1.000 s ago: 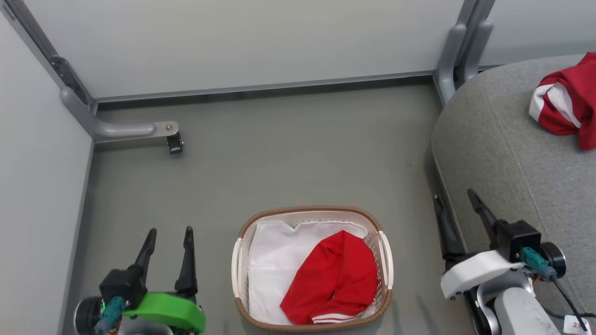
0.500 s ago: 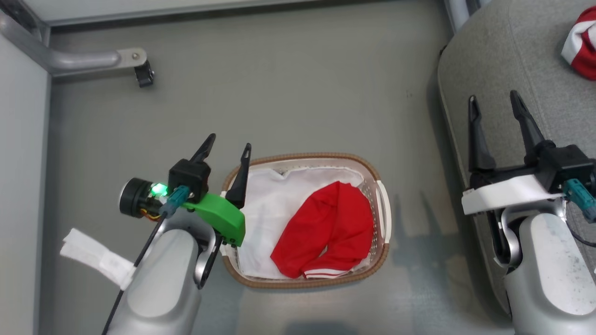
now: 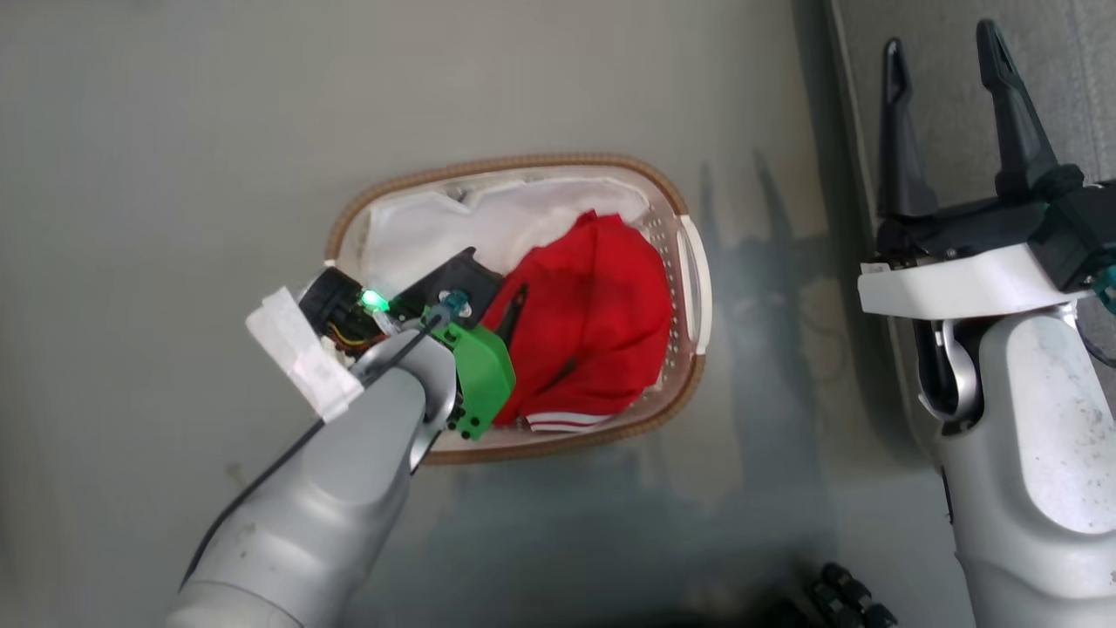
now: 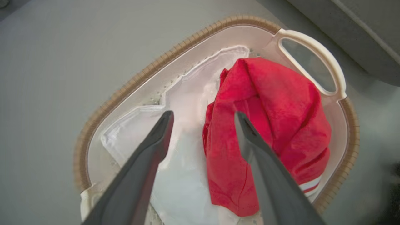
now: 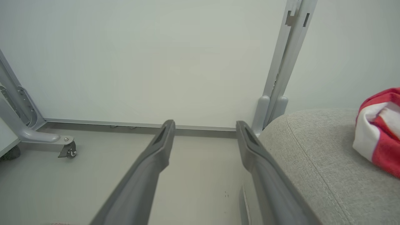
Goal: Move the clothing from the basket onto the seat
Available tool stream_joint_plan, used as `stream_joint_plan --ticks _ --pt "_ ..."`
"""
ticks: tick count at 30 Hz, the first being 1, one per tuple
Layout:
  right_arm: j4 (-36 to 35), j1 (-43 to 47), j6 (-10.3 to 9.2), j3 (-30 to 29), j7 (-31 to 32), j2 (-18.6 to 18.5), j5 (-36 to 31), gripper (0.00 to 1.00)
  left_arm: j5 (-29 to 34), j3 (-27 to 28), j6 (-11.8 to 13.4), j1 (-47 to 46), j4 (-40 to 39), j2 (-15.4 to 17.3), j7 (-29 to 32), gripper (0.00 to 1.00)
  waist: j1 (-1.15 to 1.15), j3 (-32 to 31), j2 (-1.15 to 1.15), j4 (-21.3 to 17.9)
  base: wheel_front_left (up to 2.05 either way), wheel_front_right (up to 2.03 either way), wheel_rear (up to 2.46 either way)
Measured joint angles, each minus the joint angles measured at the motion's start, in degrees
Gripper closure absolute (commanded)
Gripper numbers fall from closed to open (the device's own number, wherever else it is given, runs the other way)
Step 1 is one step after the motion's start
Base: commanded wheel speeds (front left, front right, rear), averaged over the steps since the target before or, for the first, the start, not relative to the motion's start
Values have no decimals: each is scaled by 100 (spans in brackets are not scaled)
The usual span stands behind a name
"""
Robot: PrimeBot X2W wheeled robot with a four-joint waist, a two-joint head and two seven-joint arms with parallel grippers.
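Your basket (image 3: 488, 164) sits on the grey floor (image 3: 174, 174) near the seat (image 5: 312, 156). Left hand (image 4: 203, 115) and right hand (image 5: 204, 123) gape, empty.

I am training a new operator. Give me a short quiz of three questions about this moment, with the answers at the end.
1. What white thing lies under the red garment in the basket?
2. True or false: the left gripper is shut on the red garment.
3. The other garment lies: A on the floor; B on the seat; C in the basket.

Key
1. A flat cloth.
2. False: its jaws stand open above the garment's edge.
3. B.
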Motion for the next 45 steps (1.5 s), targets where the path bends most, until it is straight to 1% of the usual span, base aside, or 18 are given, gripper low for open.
stream_joint_plan --ticks 5,13,16,22,23,24,25,28,34,39,45 --pt "-45 -210 0 193 0 1 96 0 -432 -243 0 -407 412 31 244 0 0 532 0 -198 0 0 0" --pt "-89 -388 0 359 0 0 278 0 -969 -672 0 -881 723 309 448 0 0 1147 0 -603 0 0 0" --pt "-108 -421 0 408 0 2 327 0 -1168 -808 0 -988 739 339 513 0 0 1289 0 -756 0 0 0" --pt "-120 -469 0 468 0 1 417 0 -1661 -1311 0 -999 560 442 619 0 0 1476 0 -998 0 0 0" --pt "-126 -470 0 467 0 1 424 0 -1736 -1370 0 -999 532 457 617 47 0 1493 0 -1018 0 0 0" --pt "-129 -471 0 468 0 1 428 0 -1804 -1437 0 -999 492 472 615 80 0 1507 0 -1038 0 0 0" --pt "-126 -471 0 466 0 1 428 0 -1874 -1528 0 -999 434 487 588 100 0 1511 0 -1049 0 0 0" --pt "-116 -469 0 442 0 2 401 0 -2082 -1733 0 -998 300 515 450 100 0 1466 0 -1043 0 0 0" --pt "49 -409 0 396 0 3 264 0 -2457 -1894 0 -965 118 609 -2 100 0 1209 0 -947 0 0 0" --pt "309 -245 0 324 0 5 109 0 -2708 -2016 0 -871 -34 694 -348 100 0 863 0 -820 0 0 0" --pt "749 216 0 260 0 10 -113 0 -2981 -2048 0 -843 -293 773 -660 100 0 283 0 -608 0 0 0"
